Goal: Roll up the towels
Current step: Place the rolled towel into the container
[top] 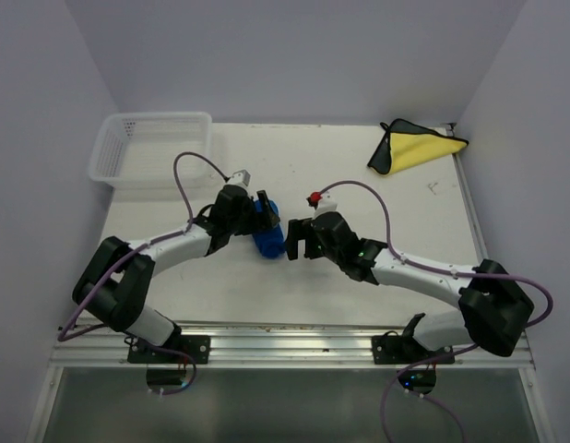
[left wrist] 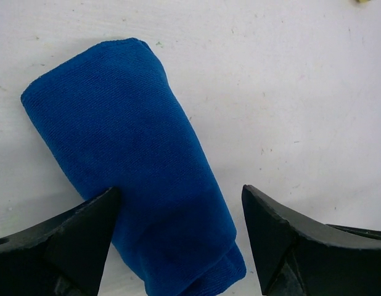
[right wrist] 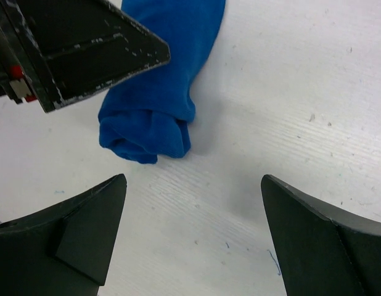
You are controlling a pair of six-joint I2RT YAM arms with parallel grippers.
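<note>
The blue towel (top: 267,238) lies rolled into a short cylinder on the white table, between the two arms. My left gripper (top: 264,210) hovers over it, open. In the left wrist view its jaws (left wrist: 179,191) straddle the roll (left wrist: 129,160): the left finger meets the cloth's edge, the right finger stands clear of it. My right gripper (top: 299,240) is open just right of the roll. Bare table lies between its fingers (right wrist: 194,179), and the roll's end (right wrist: 150,117) is ahead of them. The yellow towel (top: 419,148), dark-edged, lies folded at the far right corner.
A white mesh basket (top: 151,148) stands at the far left corner. Walls close the table in on the left, back and right. One finger of the left gripper (right wrist: 86,49) crosses the top left of the right wrist view, close to the right gripper.
</note>
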